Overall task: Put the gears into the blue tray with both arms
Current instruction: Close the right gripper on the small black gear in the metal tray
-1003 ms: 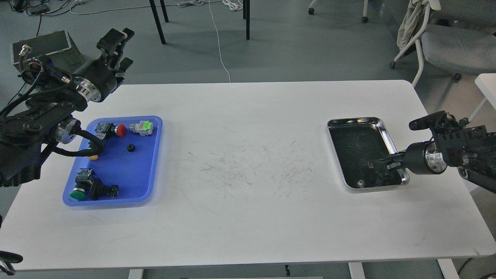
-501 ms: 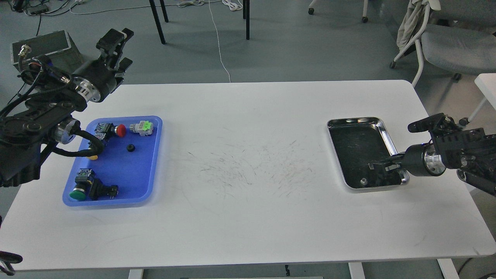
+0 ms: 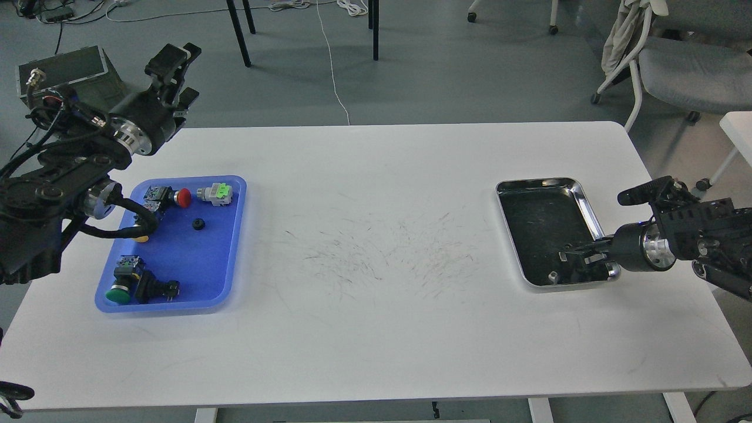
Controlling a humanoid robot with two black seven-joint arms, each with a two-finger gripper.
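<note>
Right hand (image 3: 573, 257) reaches low into the steel tray (image 3: 587, 202), seeking a gear; finger state indeterminate. Left hand (image 3: 174, 73), fingers apart, is parked clear of the blue tray (image 3: 232, 258), which holds one gear (image 3: 198, 224).

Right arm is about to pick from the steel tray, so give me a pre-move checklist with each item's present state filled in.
1. Right gripper over the steel tray: ok, it hangs above the near end.
2. Right gripper open: cannot tell, its dark fingers blend into the black lining.
3. Gear in the steel tray: cannot tell, only a small pale thing shows by the gripper.
4. One gear already in the blue tray: ok, lying apart from the switches.
5. Left gripper out of the way: ok, raised beyond the table's far left corner.
6. Free room in the blue tray: ok, bare blue in the middle.
</note>
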